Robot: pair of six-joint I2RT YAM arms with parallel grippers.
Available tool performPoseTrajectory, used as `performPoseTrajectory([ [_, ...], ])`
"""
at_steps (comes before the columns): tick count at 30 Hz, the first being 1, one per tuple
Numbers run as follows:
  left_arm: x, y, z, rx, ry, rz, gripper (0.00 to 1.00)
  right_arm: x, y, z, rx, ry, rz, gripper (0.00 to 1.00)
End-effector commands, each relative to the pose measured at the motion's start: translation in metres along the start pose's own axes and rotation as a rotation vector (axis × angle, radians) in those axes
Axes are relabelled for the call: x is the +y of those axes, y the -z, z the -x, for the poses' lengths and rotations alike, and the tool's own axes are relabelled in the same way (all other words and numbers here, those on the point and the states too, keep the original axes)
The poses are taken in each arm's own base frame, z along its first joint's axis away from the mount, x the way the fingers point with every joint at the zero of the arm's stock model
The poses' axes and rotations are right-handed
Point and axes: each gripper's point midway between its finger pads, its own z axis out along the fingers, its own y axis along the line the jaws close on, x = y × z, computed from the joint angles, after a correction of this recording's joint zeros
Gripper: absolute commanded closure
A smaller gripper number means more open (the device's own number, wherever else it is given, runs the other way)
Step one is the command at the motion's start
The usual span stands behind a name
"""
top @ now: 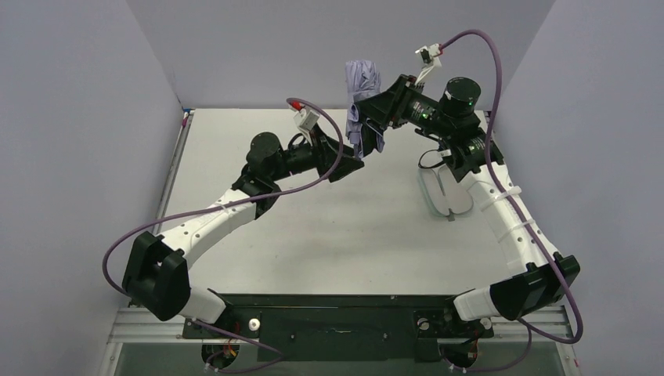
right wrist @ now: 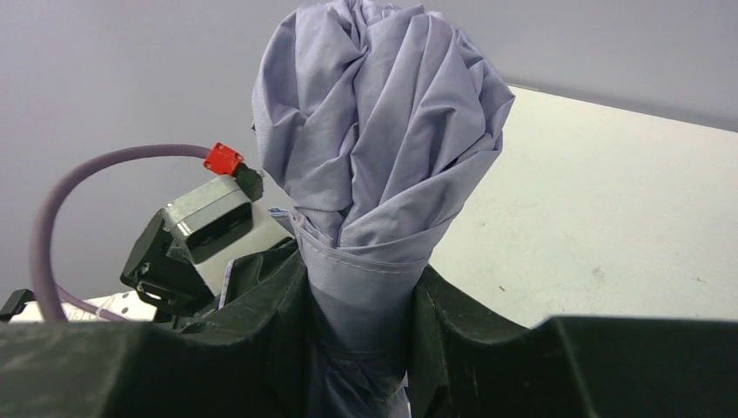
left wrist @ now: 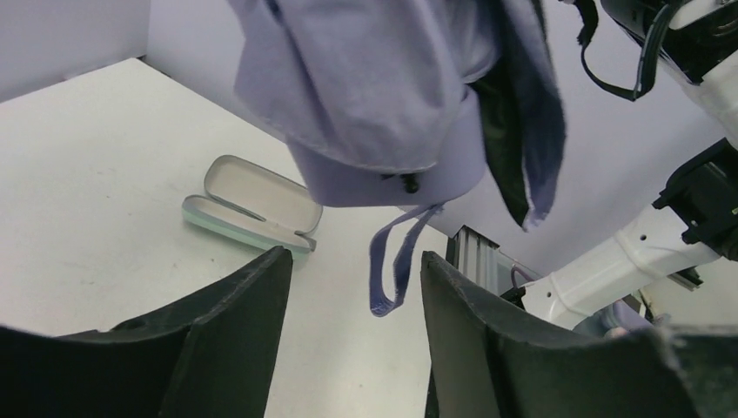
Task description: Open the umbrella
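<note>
The umbrella (top: 362, 82) is folded, a bundle of pale lavender fabric held upright in the air over the back of the table. My right gripper (top: 374, 113) is shut on its lower part; in the right wrist view the fingers (right wrist: 461, 322) press the bundle (right wrist: 383, 131) from both sides. My left gripper (top: 352, 153) sits just below it, open. In the left wrist view the umbrella's lavender end (left wrist: 392, 178) hangs above the fingers. Its wrist loop (left wrist: 396, 266) dangles near the gap of the left gripper (left wrist: 357, 261), touching neither finger.
An open glasses case (top: 445, 192) lies on the white table (top: 329, 235) at the right, below the right arm; it also shows in the left wrist view as a pale case (left wrist: 252, 205). Grey walls close in the table on three sides.
</note>
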Motion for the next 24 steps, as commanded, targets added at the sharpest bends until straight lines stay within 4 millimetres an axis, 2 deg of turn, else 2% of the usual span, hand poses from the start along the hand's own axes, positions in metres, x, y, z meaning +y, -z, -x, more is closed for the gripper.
performPoseTrajectory([
  [1, -0.012, -0.007, 0.026, -0.085, -0.018, -0.042, 0.52, 0.047, 0.020, 0.054, -0.179, 0.104, 0.091, 1.00],
  [3, -0.015, -0.007, 0.025, -0.079, -0.022, -0.054, 0.66, 0.051, 0.021, 0.064, -0.208, 0.114, 0.099, 1.00],
  [4, -0.016, -0.008, 0.024, -0.072, -0.023, -0.061, 0.77, 0.053, 0.021, 0.069, -0.221, 0.121, 0.102, 1.00],
  [6, -0.018, -0.008, 0.021, -0.058, -0.029, -0.070, 0.91, 0.053, 0.021, 0.078, -0.244, 0.130, 0.100, 1.00],
  [8, -0.020, -0.009, 0.017, -0.045, -0.040, -0.076, 1.00, 0.053, 0.021, 0.087, -0.265, 0.138, 0.095, 1.00],
  [15, -0.022, -0.007, -0.012, 0.022, -0.060, -0.083, 1.00, 0.041, 0.026, 0.124, -0.344, 0.164, 0.067, 1.00],
  [24, -0.026, -0.005, -0.039, 0.105, -0.077, -0.101, 1.00, 0.039, 0.031, 0.144, -0.404, 0.190, 0.069, 1.00],
])
